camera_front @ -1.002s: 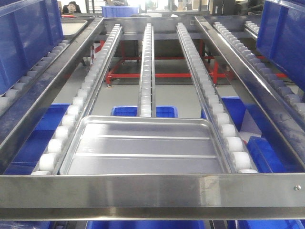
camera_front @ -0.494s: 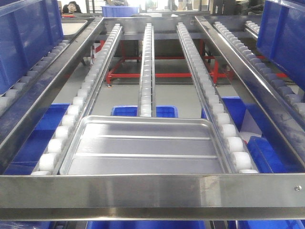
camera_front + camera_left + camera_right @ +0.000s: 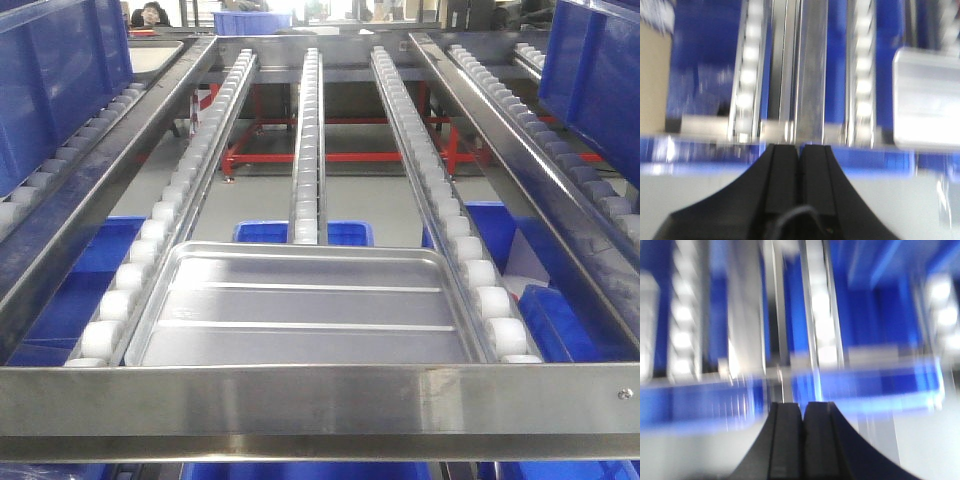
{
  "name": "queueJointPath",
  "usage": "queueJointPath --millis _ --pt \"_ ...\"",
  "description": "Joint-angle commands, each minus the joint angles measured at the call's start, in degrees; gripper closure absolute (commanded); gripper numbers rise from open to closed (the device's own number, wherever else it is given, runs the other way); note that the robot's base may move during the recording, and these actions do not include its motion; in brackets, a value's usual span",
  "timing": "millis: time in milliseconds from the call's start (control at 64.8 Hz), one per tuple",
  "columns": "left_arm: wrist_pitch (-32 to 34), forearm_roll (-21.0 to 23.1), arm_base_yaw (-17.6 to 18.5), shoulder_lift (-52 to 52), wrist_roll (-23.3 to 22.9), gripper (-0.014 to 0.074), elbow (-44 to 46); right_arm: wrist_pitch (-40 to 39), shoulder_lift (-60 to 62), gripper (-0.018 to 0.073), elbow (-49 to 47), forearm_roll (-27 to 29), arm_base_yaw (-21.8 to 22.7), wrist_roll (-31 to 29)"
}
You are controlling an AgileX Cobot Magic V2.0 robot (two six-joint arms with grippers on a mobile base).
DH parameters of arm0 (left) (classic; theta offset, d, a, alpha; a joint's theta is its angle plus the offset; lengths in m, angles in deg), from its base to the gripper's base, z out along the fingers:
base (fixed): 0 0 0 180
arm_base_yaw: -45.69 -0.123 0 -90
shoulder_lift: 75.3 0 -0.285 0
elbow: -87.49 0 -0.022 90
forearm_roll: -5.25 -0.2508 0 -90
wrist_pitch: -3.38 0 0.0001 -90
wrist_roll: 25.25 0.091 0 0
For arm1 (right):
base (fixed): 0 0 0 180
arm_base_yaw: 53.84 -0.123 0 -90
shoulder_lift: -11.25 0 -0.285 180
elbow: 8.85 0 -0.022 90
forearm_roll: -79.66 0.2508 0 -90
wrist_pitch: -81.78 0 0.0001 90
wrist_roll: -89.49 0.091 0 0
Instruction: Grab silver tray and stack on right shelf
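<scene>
on the near end of the steel-framed roller rack (image 3: 320, 400), just behind its broad front bar, the shiny silver rectangular tray (image 3: 310, 305) lies open side up across the rows of white rollers. the tray looks not yet grasped, as far as one can judge, and no arm shows in the front view. the arms are coming down toward the tray. the long axis of the tray runs from left to right, parallel to the front bar, and its 2 raised ridges run the same way. the black left gripper (image 3: 799, 150) has its fingers pressed together on nothing, and the black right gripper (image 3: 802, 407) also. both wrist views are blurred.
</scene>
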Motion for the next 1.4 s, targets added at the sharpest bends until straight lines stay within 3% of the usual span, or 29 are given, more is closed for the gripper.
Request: queueJointPath --millis 0,139,216,262,324,401,463,509,617,725,910,1388 --pt "-0.99 0.47 -0.05 -2.67 0.03 0.0687 2.27 1.95 -6.88 0.051 -4.12 0.84 -0.1 0.0" --pt "-1.57 3.14 -0.05 -7.5 0.8 0.0687 2.27 -2.15 -15.48 0.051 -4.91 6.86 -0.1 0.0" --pt "0.14 8.93 0.07 -9.87 5.33 0.0687 2.27 -2.9 -20.24 0.051 -5.81 11.58 -0.27 -0.32" --pt "2.61 13.32 1.3 -11.48 6.73 0.0687 2.27 -3.42 -23.35 0.0508 -6.71 12.57 -1.62 -0.44" --pt "6.22 14.26 4.2 -13.16 6.41 0.0687 2.27 -6.2 -26.08 0.0501 -7.5 12.52 -4.76 -0.15" --pt "10.15 10.92 9.07 -15.34 -0.13 0.0687 2.27 -10.6 -28.44 0.0499 -8.52 10.77 -9.03 4.0" --pt "12.24 4.81 13.21 -17.33 -7.13 0.0687 2.27 -12.39 -30.43 0.0499 -9.54 6.7 -12.65 10.32" --pt "14.01 -0.81 16.99 -18.75 -14.34 0.0687 2.27 -12.98 -32.14 0.0499 -10.53 1.08 -15.66 17.12" --pt "16.15 -8.87 24.57 -21.56 -25.07 0.0687 2.27 -12.57 -35.67 0.0499 -13.03 -9.47 -21.02 27.98" --pt "17.65 -14.99 31.44 -26.36 -33.92 0.0687 2.27 -13.66 -39.44 0.0499 -17.44 -11.1 -25.06 29.78" --pt "23.1 -12.83 34.38 -34.36 -34.39 0.0687 5.67 -14.4 -45.79 0.0499 -24.43 -10.98 -27.63 29.72" --pt "21.6 -15.18 34.7 -47.15 -34.39 0.0687 14.29 -16.25 -54.54 0.0501 -29.11 -10.45 -28.1 27.9"
